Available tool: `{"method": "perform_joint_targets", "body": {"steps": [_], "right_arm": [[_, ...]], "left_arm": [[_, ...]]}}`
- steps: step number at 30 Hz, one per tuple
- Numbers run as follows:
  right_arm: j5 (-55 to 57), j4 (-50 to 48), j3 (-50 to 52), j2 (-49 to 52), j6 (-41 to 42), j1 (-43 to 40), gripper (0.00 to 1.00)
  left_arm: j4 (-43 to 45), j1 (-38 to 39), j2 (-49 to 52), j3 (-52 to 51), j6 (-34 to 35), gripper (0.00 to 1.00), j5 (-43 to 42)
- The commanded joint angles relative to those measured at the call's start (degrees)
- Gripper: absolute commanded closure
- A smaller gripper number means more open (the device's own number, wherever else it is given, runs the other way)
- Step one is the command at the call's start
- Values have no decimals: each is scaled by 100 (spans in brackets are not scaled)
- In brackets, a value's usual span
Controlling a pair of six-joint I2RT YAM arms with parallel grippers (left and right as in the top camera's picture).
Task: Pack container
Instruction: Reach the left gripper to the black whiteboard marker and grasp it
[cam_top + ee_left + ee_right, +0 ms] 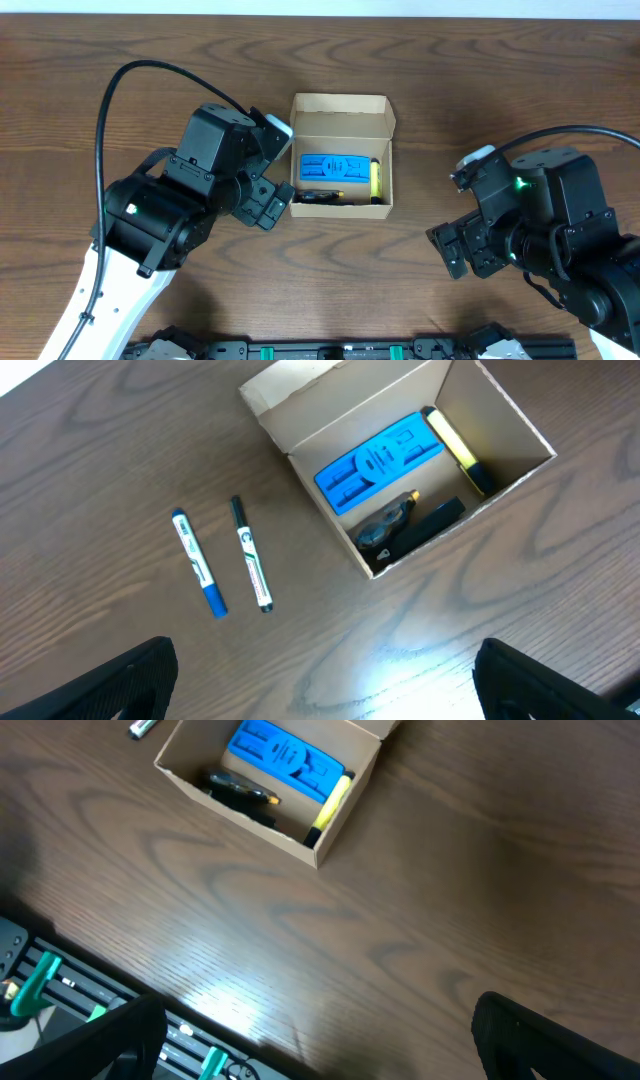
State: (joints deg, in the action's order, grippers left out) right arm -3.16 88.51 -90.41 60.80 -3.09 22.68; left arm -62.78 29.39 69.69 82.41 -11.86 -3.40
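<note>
The container [341, 123], a tan cardboard box with its flap lid open, sits mid-table. Inside lie a flat blue plastic case, a yellow highlighter [376, 178] and a black item [320, 196]. My left gripper [282, 170] hovers open just left of the box, nothing between its fingers. In the left wrist view the container [330, 400] is at the upper right, with a blue marker [198, 562] and a black pen [251, 552] on the table to its left. My right gripper [450, 207] stands open and empty, to the right of the box and clear of it.
The left arm hides the two pens in the overhead view. In the right wrist view the container [235, 810] is at the top and a pen tip [143, 728] shows at the upper edge. The table's front edge with a black rail [60, 982] lies at lower left.
</note>
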Motion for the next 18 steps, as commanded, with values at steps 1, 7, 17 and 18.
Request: {"method": "perform_joint_targets", "body": {"steps": [1,7,17,18], "right_arm": [[11,2,-70,-4,116,-52,1],[11,4,-70,-4,116,-52,1],[11,2,-70,-4,116,-52,1],[11,4,-70,-4,116,-52,1]], "left_arm": [[-13,-22,4,26,-37,5,68],[116,-31,46,24,-37,5,560],[240,-1453,754,22,-133,5,466],[238,-1565,883,24,-225,5,365]]}}
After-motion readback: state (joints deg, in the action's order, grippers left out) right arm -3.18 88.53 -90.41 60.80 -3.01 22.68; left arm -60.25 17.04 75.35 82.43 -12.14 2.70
